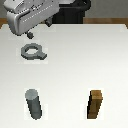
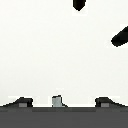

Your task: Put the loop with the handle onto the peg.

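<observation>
Nearest the exterior camera stand two upright things on the white surface: the peg, a short grey round cylinder toward the exterior view's left, and a brown wooden block toward the exterior view's right, well apart from each other.

Farther back, on the exterior view's left, the loop with the handle lies flat on the surface, a thick grey ring with a round hole and a stubby tab pointing toward the exterior view's right. It is well apart from the peg and nothing touches it.

Above and behind the ring, the silver-grey body of the arm hangs with the end effector pointing down, near the ring but clear of it. Its fingers are too small and blurred in the exterior view to judge.

From the wrist view, two dark fingertips show far apart at the edge of the picture, so the end effector stands spread, with nothing between them. A small grey piece shows midway; I cannot tell what it is.
</observation>
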Available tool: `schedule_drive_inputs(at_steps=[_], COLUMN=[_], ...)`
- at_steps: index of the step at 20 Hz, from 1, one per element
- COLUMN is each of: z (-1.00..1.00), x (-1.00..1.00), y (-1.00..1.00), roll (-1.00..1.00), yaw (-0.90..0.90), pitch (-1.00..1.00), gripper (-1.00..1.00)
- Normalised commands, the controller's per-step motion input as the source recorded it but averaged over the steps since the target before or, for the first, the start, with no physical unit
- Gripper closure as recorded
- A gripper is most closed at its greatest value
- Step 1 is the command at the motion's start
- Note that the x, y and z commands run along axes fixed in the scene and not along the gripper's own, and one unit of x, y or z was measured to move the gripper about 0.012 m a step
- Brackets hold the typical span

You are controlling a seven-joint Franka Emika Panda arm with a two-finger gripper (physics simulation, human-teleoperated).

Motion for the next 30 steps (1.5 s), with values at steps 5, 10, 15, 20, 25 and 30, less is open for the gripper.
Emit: schedule_drive_inputs(at_steps=[5, 10, 15, 20, 25, 30], z=[-0.6, -0.4, -0.8, -0.4, 0.0, -0.4], x=[-0.2, -0.6, -0.03, -0.2, 0.0, -0.2], y=[0.0, 0.0, 0.0, 0.0, -0.2, 0.0], roll=[0.0, 0.0, 0.0, 0.0, 0.0, 0.0], yaw=[0.0, 0.0, 0.0, 0.0, 0.0, 0.0], pitch=[0.0, 0.0, 0.0, 0.0, 0.0, 0.0], gripper=[-1.0, -1.0, -1.0, -1.0, -1.0, -1.0])
